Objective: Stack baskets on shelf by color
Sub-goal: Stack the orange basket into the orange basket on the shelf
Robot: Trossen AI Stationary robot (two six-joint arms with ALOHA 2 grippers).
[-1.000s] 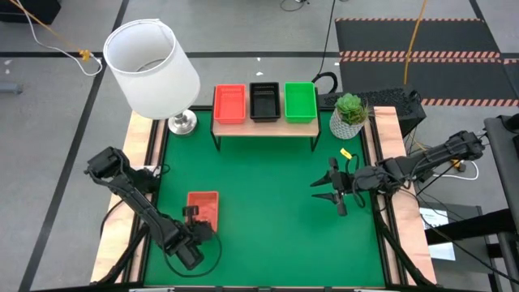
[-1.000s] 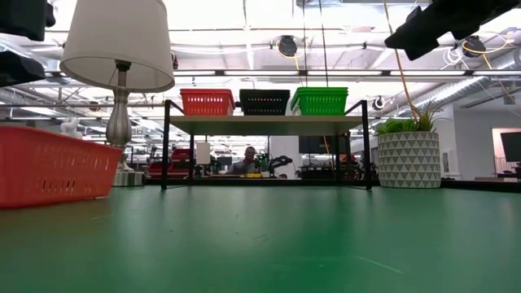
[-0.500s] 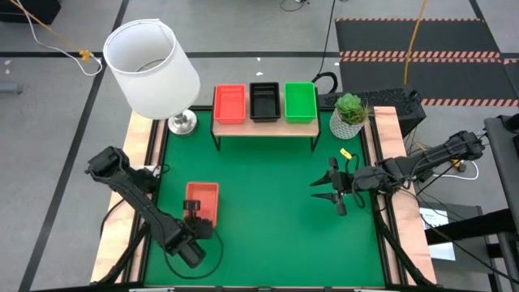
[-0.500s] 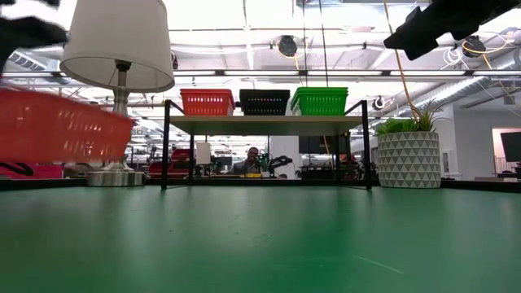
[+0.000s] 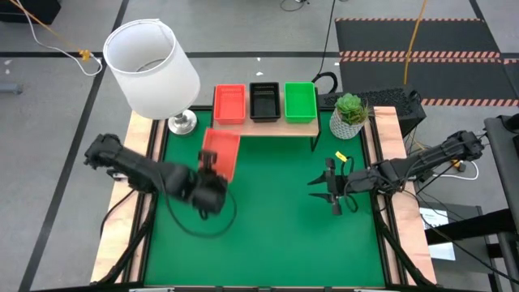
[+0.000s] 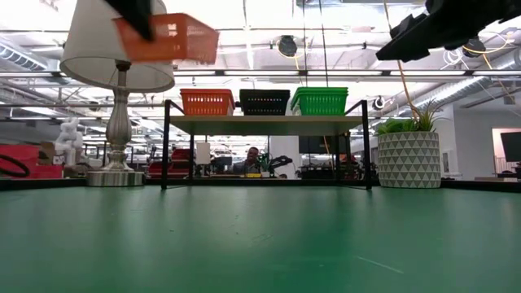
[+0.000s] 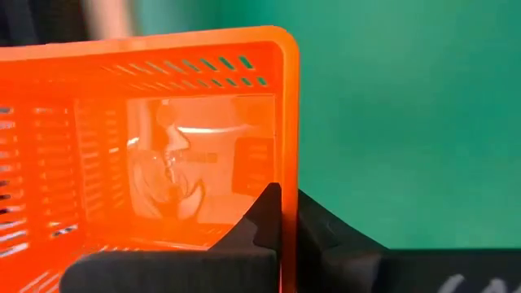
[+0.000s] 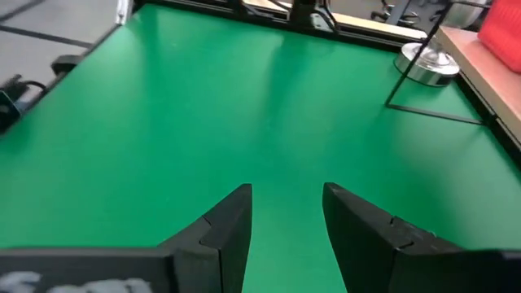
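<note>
Just before the shelf [image 5: 264, 122], left end effector [image 5: 212, 165] clamps the orange basket [image 5: 220, 152]; align it squarely above the shelf's orange stack [image 5: 229, 103] before lowering.

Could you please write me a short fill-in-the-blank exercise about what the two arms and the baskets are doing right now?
1. The left gripper is shut on the rim of an ____ basket, lifted off the table.
2. On the shelf, the middle basket is ____.
3. The right gripper hovers over the mat with its fingers ____ and nothing between them.
4. The green basket sits at the shelf end nearest the ____.

Missing words: orange-red; black; open; plant
</note>
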